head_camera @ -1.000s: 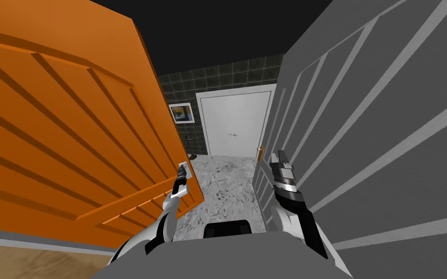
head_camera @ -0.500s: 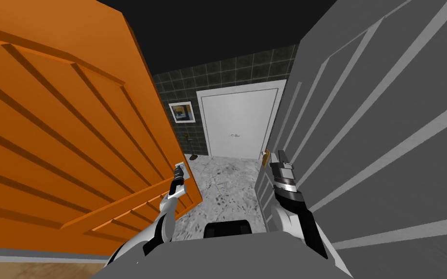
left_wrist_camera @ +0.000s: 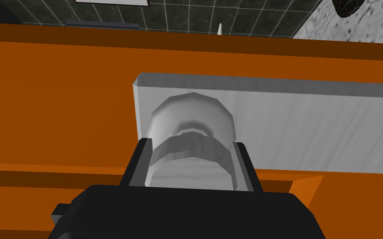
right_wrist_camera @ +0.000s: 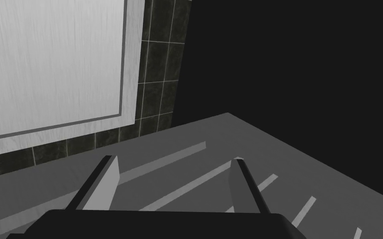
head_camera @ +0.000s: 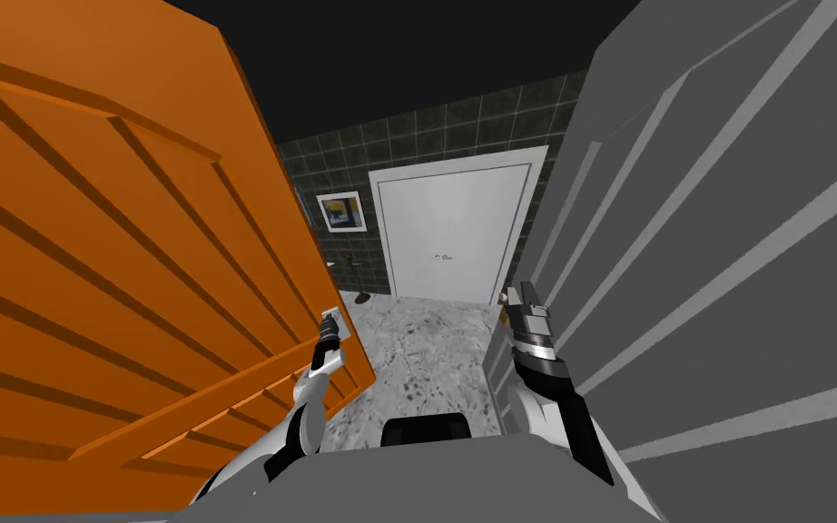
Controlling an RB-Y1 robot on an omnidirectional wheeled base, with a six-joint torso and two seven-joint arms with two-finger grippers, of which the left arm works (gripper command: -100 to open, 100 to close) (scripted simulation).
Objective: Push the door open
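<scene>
Plainly the orange door [head_camera: 117, 272] stands ajar on my left, a ribbed panel angled away, with a gap beside its free edge that opens onto a mottled floor [head_camera: 426, 345], a dark tiled wall [head_camera: 462, 123] with a framed picture [head_camera: 341, 212], and a shut white door [head_camera: 453, 227] at the far end. The left claw [head_camera: 329, 329] is at that free edge. The left wrist view shows its two fingers clamped on either side of a round grey knob [left_wrist_camera: 190, 120], which sits on a pale grey plate [left_wrist_camera: 311, 128] fixed to the orange face. The right claw [right_wrist_camera: 174, 159] hangs idle with its fingers apart and nothing between them, just beside a grey door [head_camera: 725, 227] that fills my right side. I judge the orange door to be a stiff, fairly heavy slab that will not flex and will swing only in an arc about its hinges, so a push has to follow that curve, not run straight. The knob is the sensible place to hold (it sits far from the hinge side, where leverage is best). It looks smooth and rounded, though, so thin blades could slide around it. Pressing through the knob toward the door face seems safer than relying on squeeze alone.
</scene>
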